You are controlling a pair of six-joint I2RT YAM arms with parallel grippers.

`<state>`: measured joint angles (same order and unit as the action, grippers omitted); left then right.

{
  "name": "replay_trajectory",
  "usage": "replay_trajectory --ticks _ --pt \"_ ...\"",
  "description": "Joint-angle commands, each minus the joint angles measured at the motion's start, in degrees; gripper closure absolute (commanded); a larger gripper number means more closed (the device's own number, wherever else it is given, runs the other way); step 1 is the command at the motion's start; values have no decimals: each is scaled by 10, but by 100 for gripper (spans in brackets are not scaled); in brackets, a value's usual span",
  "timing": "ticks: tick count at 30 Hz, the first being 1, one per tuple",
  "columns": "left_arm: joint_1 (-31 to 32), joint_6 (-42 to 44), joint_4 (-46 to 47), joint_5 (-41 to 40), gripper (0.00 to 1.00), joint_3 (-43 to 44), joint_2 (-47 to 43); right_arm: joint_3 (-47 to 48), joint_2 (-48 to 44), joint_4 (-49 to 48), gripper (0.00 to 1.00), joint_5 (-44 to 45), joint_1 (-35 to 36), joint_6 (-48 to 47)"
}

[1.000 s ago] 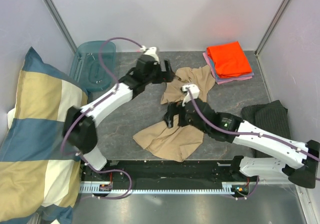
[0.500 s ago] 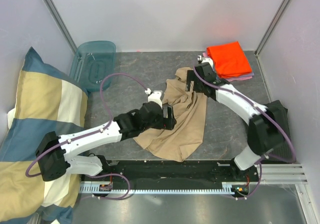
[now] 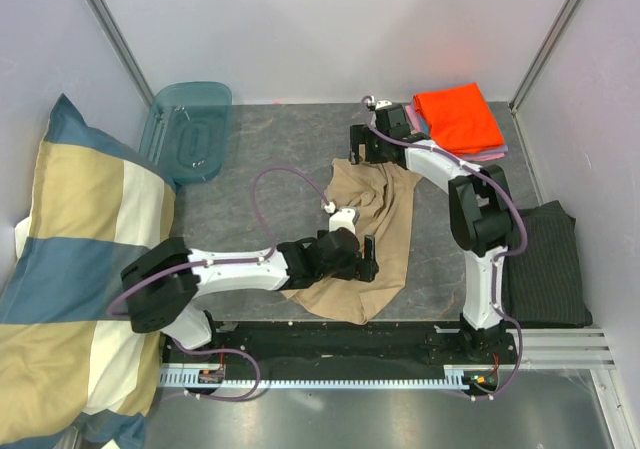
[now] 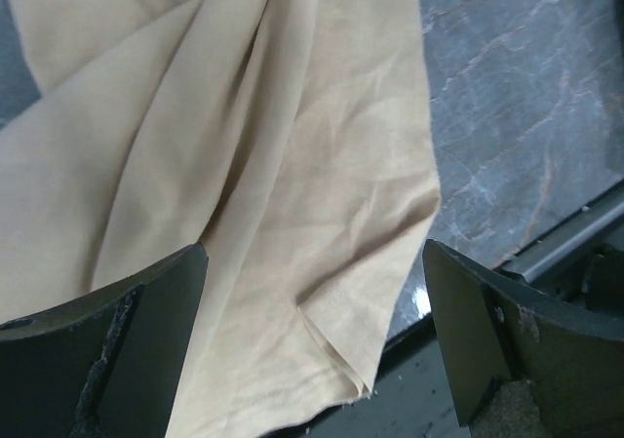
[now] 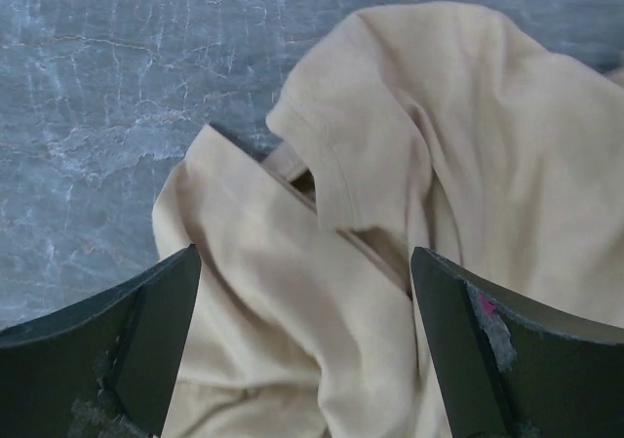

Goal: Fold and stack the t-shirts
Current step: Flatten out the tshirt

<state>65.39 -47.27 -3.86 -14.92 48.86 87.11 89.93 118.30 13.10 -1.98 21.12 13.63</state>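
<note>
The grey marbled table [image 3: 260,159] is carrying the tan t-shirt [image 3: 388,231], which is lying unfolded near the middle, reaching toward the near edge, its soft cloth bunching in long creases. The folded stack [image 3: 458,117], orange on top, is sitting in the far right corner. The left gripper [image 4: 312,340] is hovering over the shirt's near hem with jaws apart. The right gripper [image 5: 302,292] is hanging over its far end, jaws likewise spread.

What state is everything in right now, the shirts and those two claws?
tan t-shirt, unfolded and rumpled on the table.
orange t-shirt, folded, lying on other folded shirts.
left gripper, open, above the tan shirt's near edge.
right gripper, open, above its far end.
dark grey cloth, folded flat.
</note>
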Motion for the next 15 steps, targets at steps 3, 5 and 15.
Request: replay_trajectory --ticks 3,5,15 --pt "2 -49 84 12 0 -9 87 49 73 13 2 -59 -16 -12" --pt "-7 -70 73 16 0 -10 102 48 78 17 2 -64 -20 -2" --pt "-179 -127 11 42 0 -115 41 34 72 80 2 -2 -43 43"
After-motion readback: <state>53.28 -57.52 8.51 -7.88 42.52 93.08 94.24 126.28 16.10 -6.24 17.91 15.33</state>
